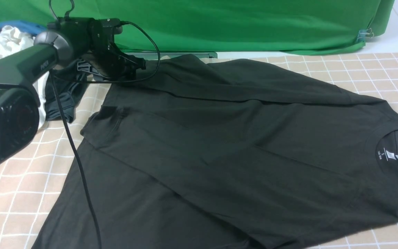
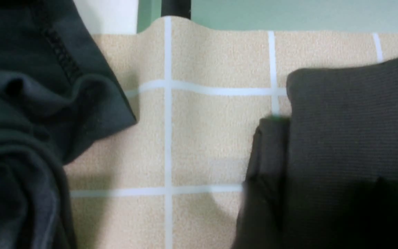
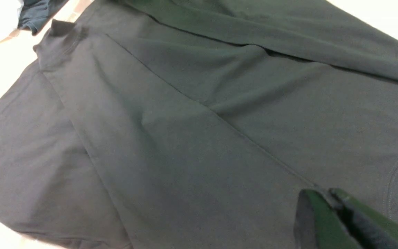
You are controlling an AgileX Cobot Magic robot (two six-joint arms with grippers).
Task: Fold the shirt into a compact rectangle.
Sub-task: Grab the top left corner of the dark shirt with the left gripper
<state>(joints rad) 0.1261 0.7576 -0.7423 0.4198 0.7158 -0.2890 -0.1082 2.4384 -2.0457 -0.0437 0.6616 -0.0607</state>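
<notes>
Far left, back behind the fingers of your left gripper (image 1: pixel 135 65), there's a heap of white and blue clothes (image 1: pixel 2 41), with a dark grey garment (image 1: pixel 64 100) spilling onto the checked cloth (image 1: pixel 19 193). The left gripper sits low at the shirt's far sleeve cuff (image 2: pixel 351 131), which is right at the fingertips. Those fingers are a little over half open, but honestly can't tell whether they've got any fabric. The shirt (image 1: pixel 219 145) lies spread flat on the checked cloth, filling the stretch between your two grippers, both sleeves folded in across the body. Its collar (image 1: pixel 392 166) and white label (image 1: pixel 389 154) are just beside the right fingers. Your right gripper (image 3: pixel 323 193) hovers over the shirt with its fingers squeezed together. Can't tell if any cloth is pinched in them.
</notes>
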